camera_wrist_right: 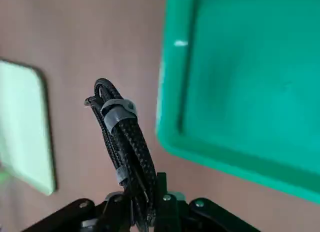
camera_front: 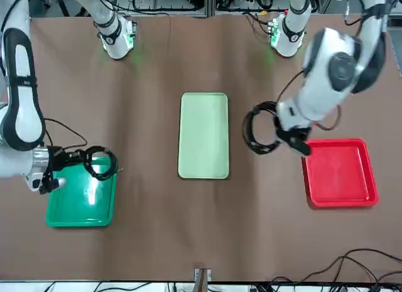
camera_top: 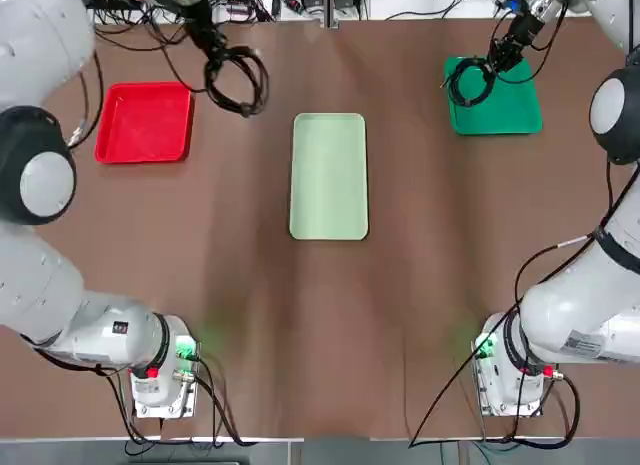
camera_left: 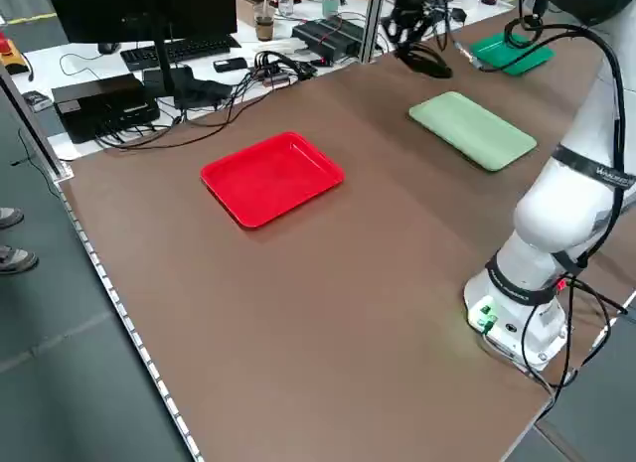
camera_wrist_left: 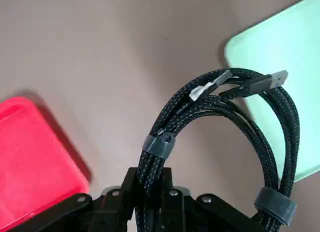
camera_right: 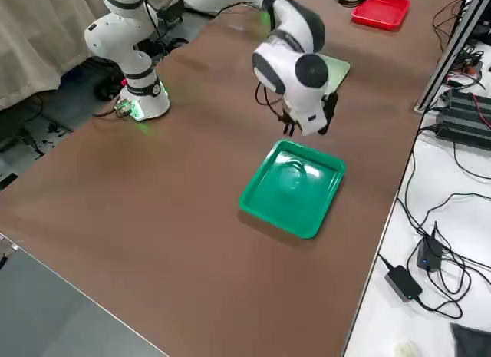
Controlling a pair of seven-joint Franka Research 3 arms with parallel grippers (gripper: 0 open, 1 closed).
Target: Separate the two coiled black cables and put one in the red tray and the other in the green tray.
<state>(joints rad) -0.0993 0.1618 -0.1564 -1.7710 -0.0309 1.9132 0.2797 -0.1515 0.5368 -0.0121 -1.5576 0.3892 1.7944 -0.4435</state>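
Left wrist view shows your left hand (camera_wrist_left: 150, 192) pinching a banded coil (camera_wrist_left: 220, 117); right wrist view, lower left, your right hand (camera_wrist_right: 145, 197) pinching another (camera_wrist_right: 125, 142).

The left tray (camera_top: 146, 122) is bright red, the right tray (camera_top: 505, 95) deep emerald green, and the longer tray (camera_top: 329, 176) between them pale mint. Both cables, left (camera_wrist_left: 280, 142) and right (camera_wrist_right: 136, 142), are black with fine pale flecks, bound by grey straps (camera_wrist_left: 276, 205). The surface (camera_top: 300, 335) looks plain brown.

robotics lab: twin arms (camera_top: 60, 315), brown worktable (camera_front: 151, 242), monitor (camera_left: 149, 10), keyboard (camera_left: 179, 51).
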